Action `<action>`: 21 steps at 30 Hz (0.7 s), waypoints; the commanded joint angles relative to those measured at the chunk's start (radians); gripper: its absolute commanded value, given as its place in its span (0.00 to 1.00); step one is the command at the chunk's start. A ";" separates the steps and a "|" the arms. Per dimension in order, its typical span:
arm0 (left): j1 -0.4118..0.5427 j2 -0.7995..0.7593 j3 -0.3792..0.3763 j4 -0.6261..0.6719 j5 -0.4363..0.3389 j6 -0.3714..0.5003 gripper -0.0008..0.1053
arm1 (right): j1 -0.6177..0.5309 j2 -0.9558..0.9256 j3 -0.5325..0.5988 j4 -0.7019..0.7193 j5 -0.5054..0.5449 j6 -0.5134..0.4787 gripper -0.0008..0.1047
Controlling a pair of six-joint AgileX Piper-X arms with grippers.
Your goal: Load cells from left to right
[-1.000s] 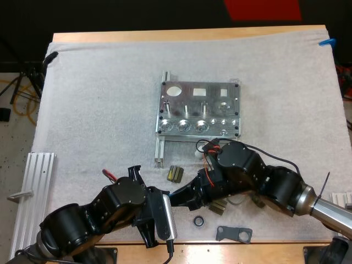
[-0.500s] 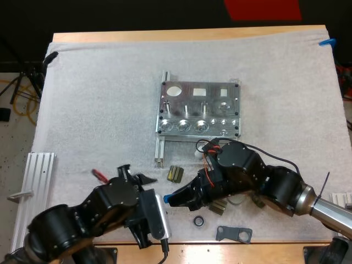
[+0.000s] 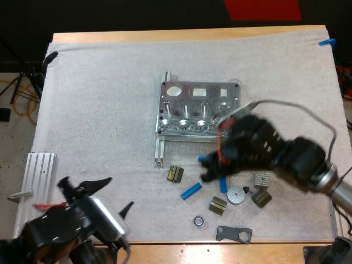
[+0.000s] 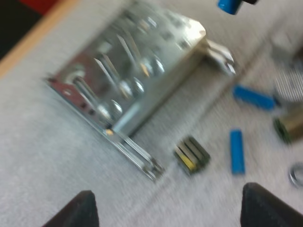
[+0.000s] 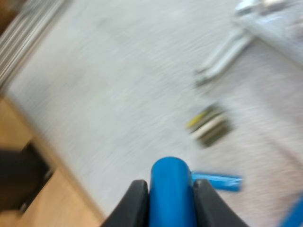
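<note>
One bright blue cylinder, pinched in my right gripper, next needs seating in the metal fixture; left gripper spread empty.

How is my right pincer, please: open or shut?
Shut: the right pincer presses a blue cylinder from both sides, fingers against it.

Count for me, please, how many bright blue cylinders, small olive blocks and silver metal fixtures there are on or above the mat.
Bright blue cylinders: 3, two lying on the white mat at and, one held in the right gripper
Small olive blocks: 3
Silver metal fixture: 1
Total: 7
</note>
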 commanded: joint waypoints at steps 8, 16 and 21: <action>-0.006 -0.043 0.008 -0.095 -0.128 -0.098 0.59 | -0.136 0.166 -0.164 0.132 0.017 -0.094 0.01; -0.006 -0.041 0.073 -0.166 -0.127 -0.120 0.59 | -0.143 0.402 -0.380 0.303 0.179 -0.158 0.01; -0.006 -0.041 0.073 -0.182 -0.125 -0.120 0.59 | -0.165 0.551 -0.506 0.355 0.235 -0.193 0.01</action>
